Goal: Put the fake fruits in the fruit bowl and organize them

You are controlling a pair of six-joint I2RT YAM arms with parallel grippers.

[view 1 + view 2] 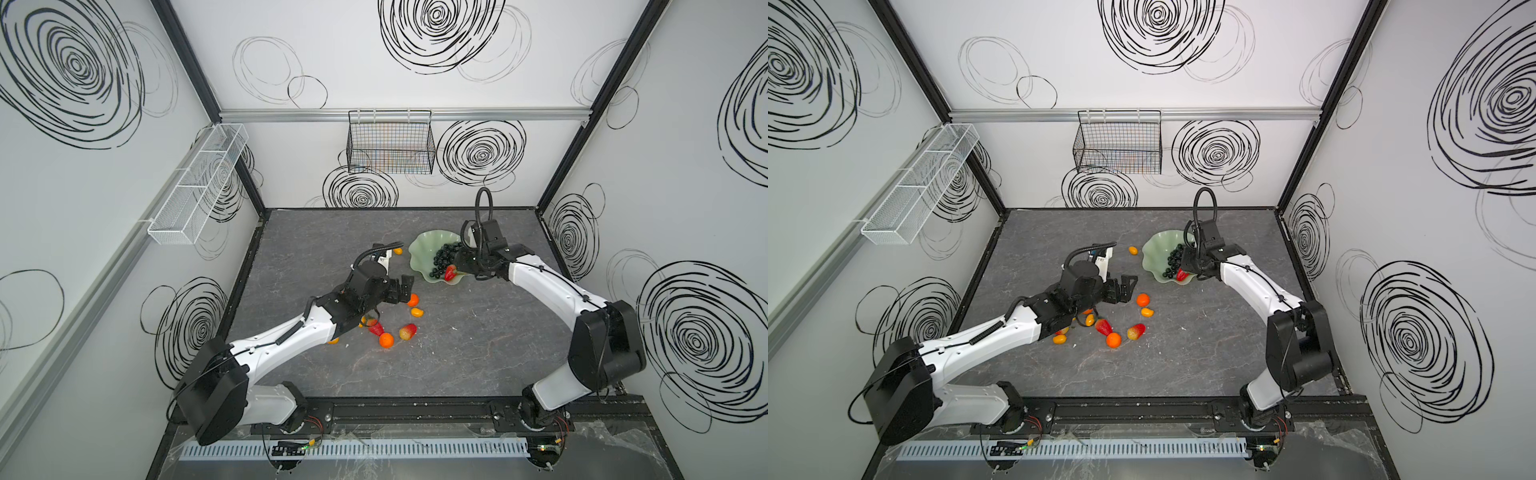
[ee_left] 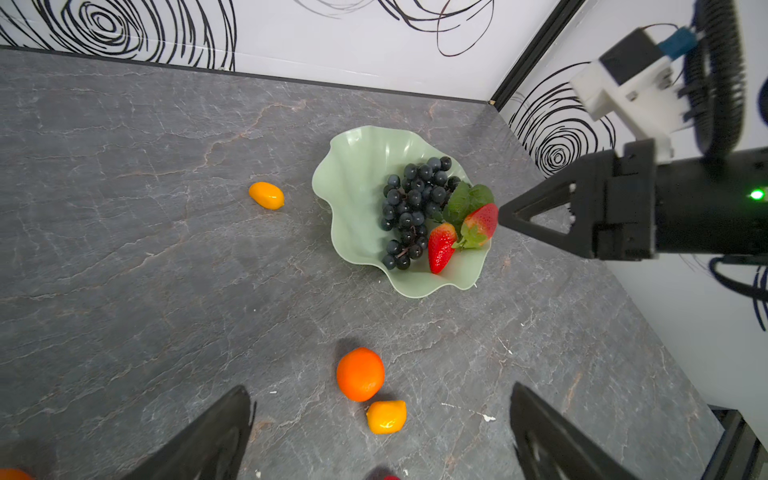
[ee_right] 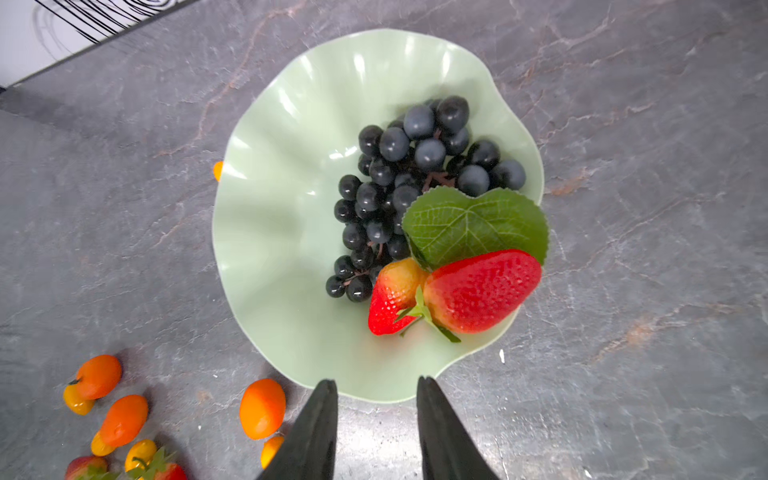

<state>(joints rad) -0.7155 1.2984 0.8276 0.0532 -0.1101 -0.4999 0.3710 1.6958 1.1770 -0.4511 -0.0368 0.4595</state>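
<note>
While the right gripper (image 3: 376,384) hangs over the bowl (image 3: 270,208), above the rim nearest it, jaws parted and nothing between them, the left gripper (image 1: 402,291) is the nearer one to the loose fruit. Spread wide and empty, it has a tangerine (image 2: 360,374) just ahead of its fingertips, roughly centred between the jaws, with a kumquat (image 2: 386,417) just beside it on the gripper's side. Farther ahead, grapes (image 2: 411,203) and strawberries (image 2: 440,245) lie in the bowl.
</note>
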